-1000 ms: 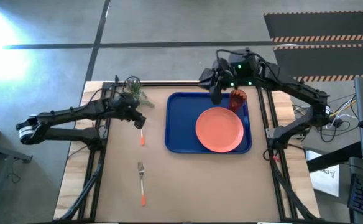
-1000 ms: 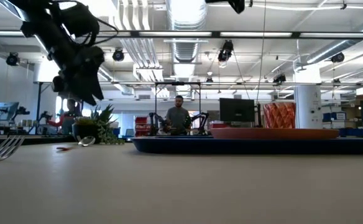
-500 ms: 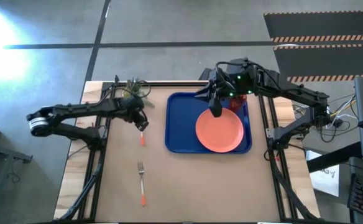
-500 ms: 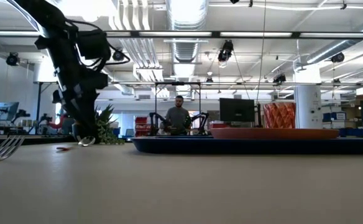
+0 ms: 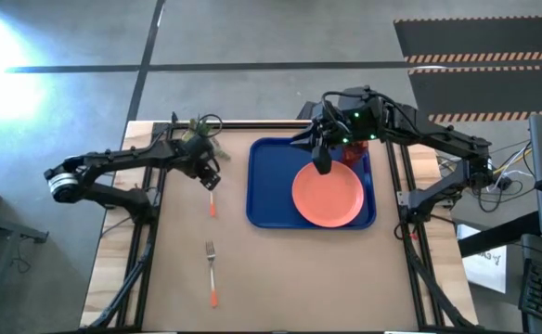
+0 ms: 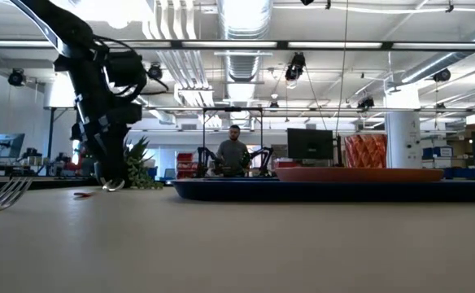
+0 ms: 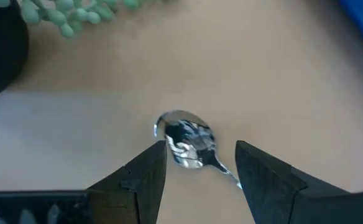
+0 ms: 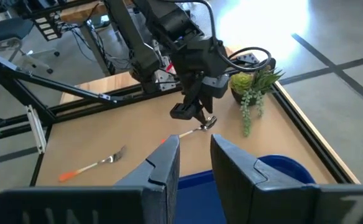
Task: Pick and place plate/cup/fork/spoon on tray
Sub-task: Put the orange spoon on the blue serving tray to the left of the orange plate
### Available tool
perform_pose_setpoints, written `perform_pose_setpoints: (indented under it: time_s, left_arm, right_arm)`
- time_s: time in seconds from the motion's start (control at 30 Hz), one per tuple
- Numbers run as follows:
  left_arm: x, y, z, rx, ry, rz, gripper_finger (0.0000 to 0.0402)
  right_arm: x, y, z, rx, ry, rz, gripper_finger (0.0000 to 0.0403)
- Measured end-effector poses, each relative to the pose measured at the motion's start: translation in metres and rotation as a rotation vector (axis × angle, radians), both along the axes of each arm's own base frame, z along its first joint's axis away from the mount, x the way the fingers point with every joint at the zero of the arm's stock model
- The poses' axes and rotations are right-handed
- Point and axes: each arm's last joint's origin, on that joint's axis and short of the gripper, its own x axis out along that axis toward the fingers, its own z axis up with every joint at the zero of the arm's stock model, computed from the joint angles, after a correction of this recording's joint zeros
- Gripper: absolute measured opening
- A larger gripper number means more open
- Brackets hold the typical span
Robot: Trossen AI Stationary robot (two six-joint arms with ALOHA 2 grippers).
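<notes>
The spoon [image 5: 212,198] lies flat on the table left of the blue tray [image 5: 264,186], its silver head [image 7: 184,138] toward the far edge. My left gripper [image 7: 200,165] is open and low over it, one finger on each side of the head; I cannot tell whether they touch it. The salmon-pink plate [image 5: 328,193] lies in the tray. The dark red cup [image 6: 366,151] stands in the tray behind the plate and is mostly hidden under my right arm in the high view. My right gripper [image 5: 322,165] is open and empty above the plate's far left rim. The fork [image 5: 212,269] lies on the table nearer the front.
A small green potted plant [image 5: 200,130] stands at the far edge, just beyond my left gripper. A person [image 6: 234,155] sits in the room behind the table. Bare tabletop lies in front of the tray and around the fork.
My left gripper has come down to the table, over the spoon's head. My right gripper has moved from beside the cup toward the near edge, and now stands above the plate's far left rim with its arm covering the cup. The spoon, fork, plate and cup have stayed put.
</notes>
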Motion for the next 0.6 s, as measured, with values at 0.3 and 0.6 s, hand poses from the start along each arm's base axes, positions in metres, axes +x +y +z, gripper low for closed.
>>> perform_pose_setpoints:
  time_s: [0.3, 0.6]
  left_arm:
    - [-0.004, 0.013, -0.006, -0.005, 0.035, 0.002, 0.0173]
    - [0.0, 0.016, -0.021, -0.109, 0.043, -0.034, 0.0173]
  right_arm:
    - [0.0, 0.0, 0.0, 0.023, -0.004, -0.012, 0.0077]
    - [0.0, -0.001, 0.0, 0.009, -0.002, -0.043, 0.0079]
